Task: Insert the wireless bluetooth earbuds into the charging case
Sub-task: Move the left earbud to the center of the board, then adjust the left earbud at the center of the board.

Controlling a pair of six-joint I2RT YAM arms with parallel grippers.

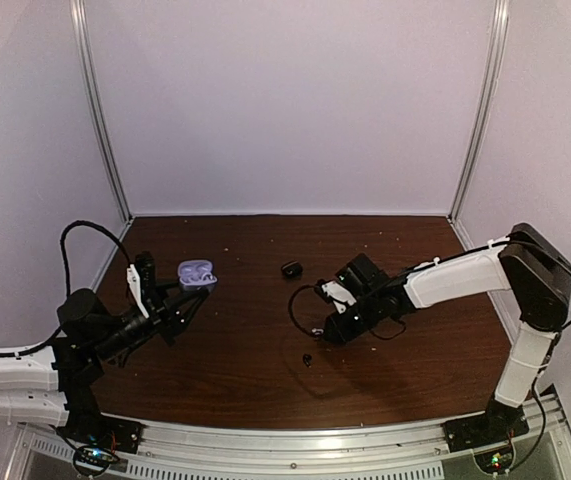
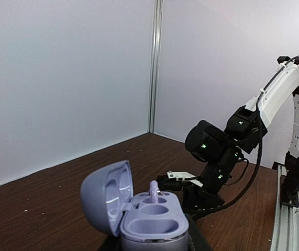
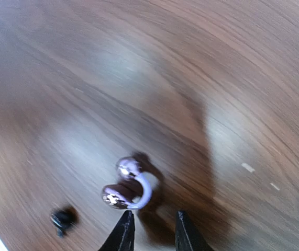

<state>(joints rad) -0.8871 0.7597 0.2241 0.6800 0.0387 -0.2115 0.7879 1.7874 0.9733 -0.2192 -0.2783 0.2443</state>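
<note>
Right gripper (image 3: 152, 234), jaws narrowly parted and empty, hovers just short of a lavender earbud (image 3: 128, 189) lying on the table (image 3: 217, 78). Left gripper (image 1: 178, 300) clamps the open charging case (image 2: 149, 222). Pick-up seems next, needing a centred pinch.

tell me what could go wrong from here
1. The lavender bud lies just ahead of the right gripper, not between its tips; closing here could miss it or flick it away.
2. The black bud sits close by and might get knocked.
3. The case in the left gripper has only one free slot, so a tilted drop may not seat.
</note>
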